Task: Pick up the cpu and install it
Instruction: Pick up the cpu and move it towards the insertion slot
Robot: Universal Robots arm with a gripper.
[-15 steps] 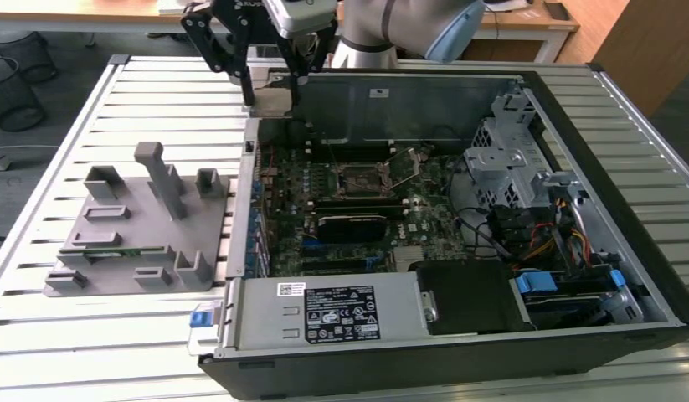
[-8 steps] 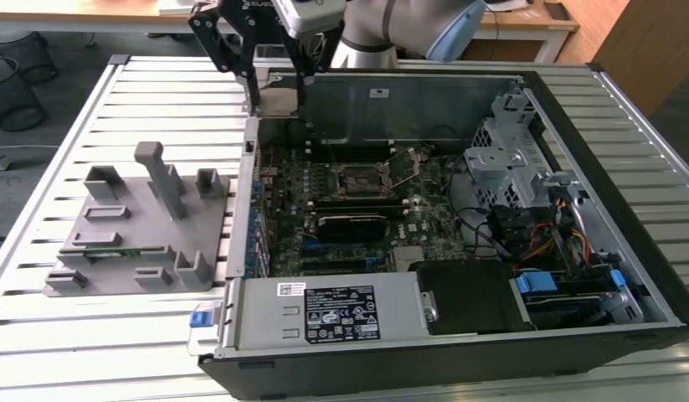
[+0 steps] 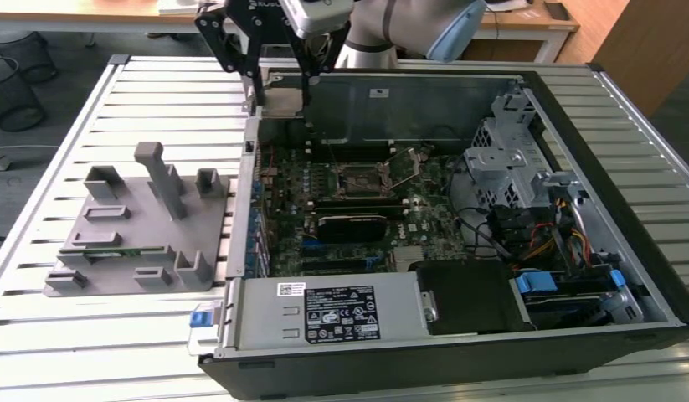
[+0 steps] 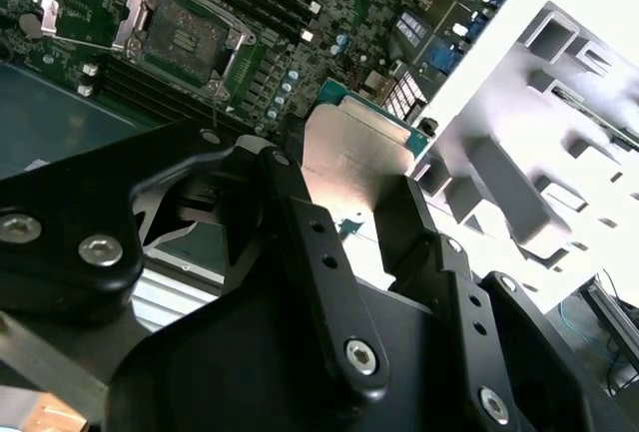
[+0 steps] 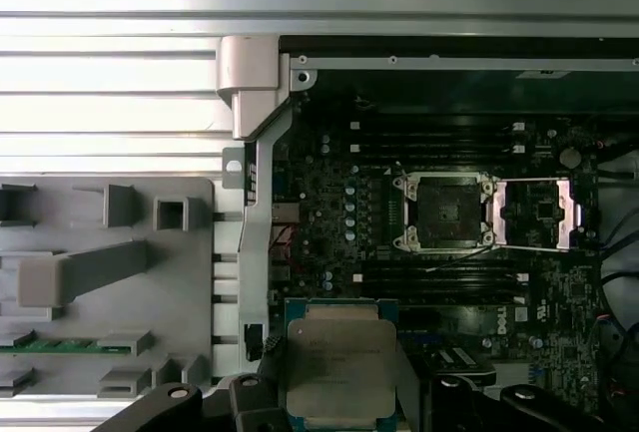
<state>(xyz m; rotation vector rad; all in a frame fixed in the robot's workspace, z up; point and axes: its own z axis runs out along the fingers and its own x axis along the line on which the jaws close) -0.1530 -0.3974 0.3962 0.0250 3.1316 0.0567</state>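
The cpu (image 3: pixel 281 101), a flat square chip with a silvery top and green rim, hangs in the air above the far corner of the open computer case, at the exterior view's left. My gripper (image 3: pixel 283 94) is shut on it, one black finger on each side. In both wrist views the cpu (image 4: pixel 357 158) (image 5: pixel 339 360) sits between the fingers (image 4: pixel 300 222) (image 5: pixel 262 377). The black-framed motherboard socket (image 3: pixel 361 177) (image 4: pixel 185 38) (image 5: pixel 444 211) lies open, its metal load plate (image 5: pixel 534 215) swung aside. The chip is well above the socket and off to one side of it.
A grey plastic fixture block (image 3: pixel 143 226) (image 5: pixel 100 282) with upright posts stands on the slatted table (image 3: pixel 53 335) beside the case. Inside the case (image 3: pixel 612 167) are a drive cage, cables and a power supply (image 3: pixel 327 311). The case wall (image 5: pixel 250 252) separates fixture and board.
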